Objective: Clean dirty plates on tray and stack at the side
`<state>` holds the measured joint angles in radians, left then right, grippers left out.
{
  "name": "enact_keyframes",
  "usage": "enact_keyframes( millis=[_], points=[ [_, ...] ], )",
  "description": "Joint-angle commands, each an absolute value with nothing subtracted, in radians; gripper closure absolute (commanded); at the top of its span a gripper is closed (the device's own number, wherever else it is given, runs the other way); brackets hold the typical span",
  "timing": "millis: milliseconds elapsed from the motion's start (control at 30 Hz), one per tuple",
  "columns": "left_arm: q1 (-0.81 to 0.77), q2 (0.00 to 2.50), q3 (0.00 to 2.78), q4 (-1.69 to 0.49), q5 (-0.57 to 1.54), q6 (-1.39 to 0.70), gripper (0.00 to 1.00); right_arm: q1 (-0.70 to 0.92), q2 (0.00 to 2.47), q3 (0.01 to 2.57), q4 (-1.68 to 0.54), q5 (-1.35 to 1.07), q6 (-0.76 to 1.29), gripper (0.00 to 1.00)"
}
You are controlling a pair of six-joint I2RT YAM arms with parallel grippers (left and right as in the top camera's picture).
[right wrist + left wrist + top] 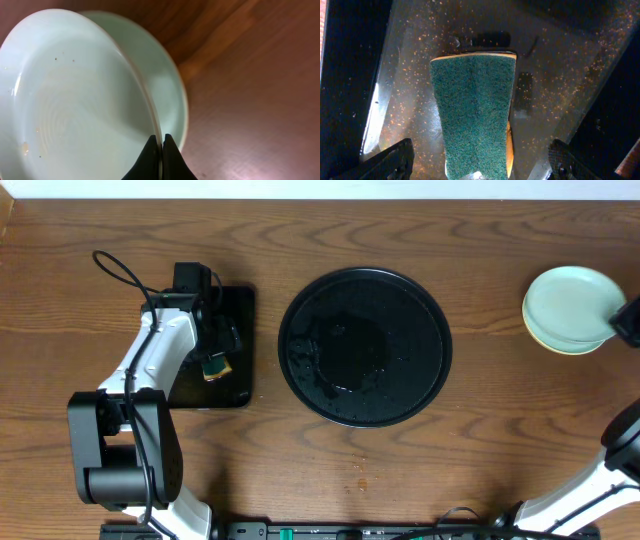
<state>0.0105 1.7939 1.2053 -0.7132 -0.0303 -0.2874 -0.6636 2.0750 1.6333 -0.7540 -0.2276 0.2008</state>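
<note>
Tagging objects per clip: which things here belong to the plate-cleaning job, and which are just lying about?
Job: round black tray, empty; pale mint plate, held by the right gripper with jaws shut, over another plate; green scouring sponge.
Lying about: rectangular black tray, merely under the sponge.

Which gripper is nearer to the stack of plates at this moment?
Right. The right gripper pinches the rim of the top plate. The left gripper hangs open over the sponge on the rectangular tray, beyond the round tray.
</note>
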Motion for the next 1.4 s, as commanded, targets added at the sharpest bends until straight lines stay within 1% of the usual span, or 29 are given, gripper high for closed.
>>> enact_keyframes(
  millis=[0,100,233,267,300,500,600,633,667,700,733,767,1000,1133,1367],
  points=[
    [0.015,1.801,1.198,-0.716,-0.042,-0.282,0.14,-0.659,2.101,1.632,-0.737,-0.330,0.186,0.92],
    [0.015,1.801,1.198,-0.716,-0.042,-0.282,0.14,-0.652,2.108,1.632,-0.727,-0.348,0.186,0.59],
    [0.015,1.801,1.198,-0.716,-0.042,-0.282,0.14,-0.648,2.087,1.635,-0.742,-0.405,0.156,0.40],
    [0.015,1.801,1.198,-0.716,-0.042,-0.282,0.14,-0.643,2.076,1.636,-0.746,-0.422,0.148,0.37],
    [0.015,1.801,1.198,-0.716,-0.042,-0.282,0.14,-0.638,2.065,1.636,-0.752,-0.427,0.143,0.36],
    [0.015,1.801,1.198,-0.716,-0.042,-0.282,0.14,-0.551,1.955,1.654,-0.808,-0.408,0.053,0.40],
    [0.015,1.801,1.198,-0.716,-0.042,-0.282,0.14,-0.463,1.889,1.654,-0.836,-0.405,-0.048,0.40],
    [0.015,1.801,1.198,-0.716,-0.042,-0.282,0.14,-0.420,1.867,1.654,-0.853,-0.387,-0.093,0.37],
    [0.015,1.801,1.198,-0.716,-0.042,-0.282,0.14,-0.386,1.854,1.654,-0.865,-0.366,-0.118,0.30],
    [0.015,1.801,1.198,-0.716,-0.042,-0.282,0.14,-0.345,1.841,1.654,-0.881,-0.343,-0.142,0.20],
    [0.015,1.801,1.198,-0.716,-0.042,-0.282,0.14,-0.306,1.831,1.654,-0.894,-0.323,-0.153,0.07],
    [0.015,1.801,1.198,-0.716,-0.042,-0.282,0.14,-0.263,1.824,1.654,-0.906,-0.305,-0.151,0.01],
    [0.015,1.801,1.198,-0.716,-0.042,-0.282,0.14,-0.055,1.826,1.653,-0.920,-0.303,-0.151,0.01],
    [0.015,1.801,1.198,-0.716,-0.042,-0.282,0.14,0.016,1.826,1.653,-0.920,-0.303,-0.151,0.01],
    [0.015,1.801,1.198,-0.716,-0.042,-0.282,0.14,0.089,1.826,1.653,-0.920,-0.303,-0.151,0.01]
  ],
)
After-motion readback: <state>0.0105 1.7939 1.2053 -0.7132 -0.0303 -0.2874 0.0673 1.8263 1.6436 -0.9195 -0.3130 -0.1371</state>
